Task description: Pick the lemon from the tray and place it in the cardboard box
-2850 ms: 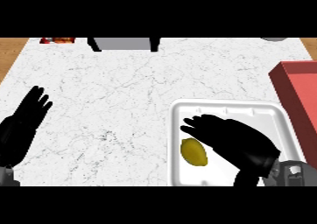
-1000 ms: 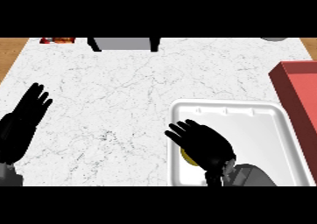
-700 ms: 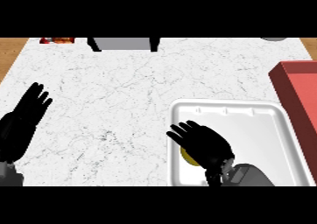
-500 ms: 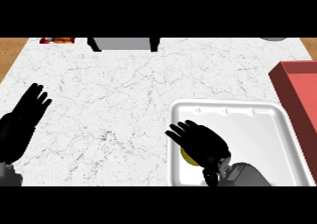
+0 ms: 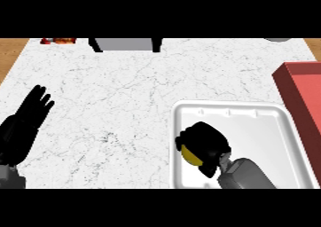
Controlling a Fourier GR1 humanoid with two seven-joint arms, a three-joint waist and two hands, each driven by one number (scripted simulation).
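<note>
lemon (image 5: pixel 188 154) in r. hand (image 5: pixel 205 139), in tray (image 5: pixel 268 133)

**Head count on the counter: two hands, one of nearly everything else**

Two black hands in play, the left hand (image 5: pixel 25 120) and the right hand (image 5: pixel 204 140). One lemon (image 5: pixel 188 154), tucked under the right hand. One white tray (image 5: pixel 255 107) beneath that hand. One red box (image 5: pixel 304 88) just right of it. One grey block (image 5: pixel 124 44) far ahead of both hands.

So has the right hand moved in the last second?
Yes. The right hand curled in from the left rim of the tray, closing round the lemon.
</note>
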